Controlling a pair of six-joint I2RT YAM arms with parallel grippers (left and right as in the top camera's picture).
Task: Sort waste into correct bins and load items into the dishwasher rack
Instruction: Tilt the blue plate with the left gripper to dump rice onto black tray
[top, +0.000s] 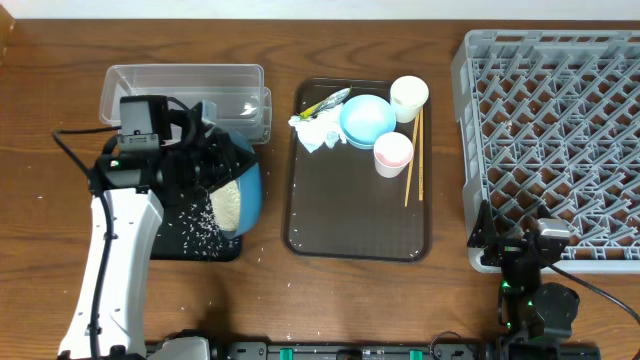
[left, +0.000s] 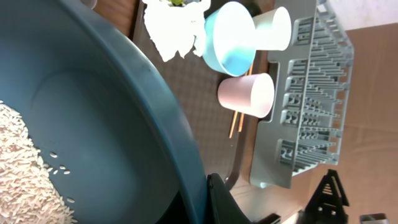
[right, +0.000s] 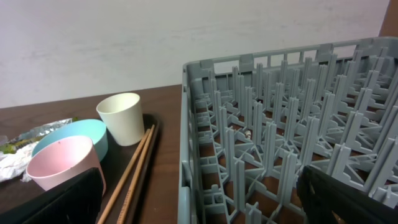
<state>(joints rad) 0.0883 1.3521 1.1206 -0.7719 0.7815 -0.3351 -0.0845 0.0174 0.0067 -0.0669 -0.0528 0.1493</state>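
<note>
My left gripper (top: 213, 150) (left: 208, 205) is shut on the rim of the wide dark-blue bowl (top: 248, 180) (left: 106, 106), held tilted over the black tray (top: 172, 247). Rice (top: 228, 205) (left: 25, 177) is heaped in the bowl, and loose grains (top: 192, 228) lie on the tray. The clear tub (top: 185, 80) stands behind. On the brown serving tray (top: 350, 215) sit the napkin (top: 318, 132), wrapper (top: 328, 100), light-blue bowl (top: 366, 118), white cup (top: 409, 96), pink cup (top: 393, 152) and chopsticks (top: 414, 155). My right gripper (top: 512, 238) (right: 205, 205) stands open at the rack's (top: 560, 140) front-left corner.
The grey rack (right: 280, 124) fills the right side and holds nothing. A few grains (top: 255, 260) lie on the wooden table beside the black tray. The brown tray's near half is bare.
</note>
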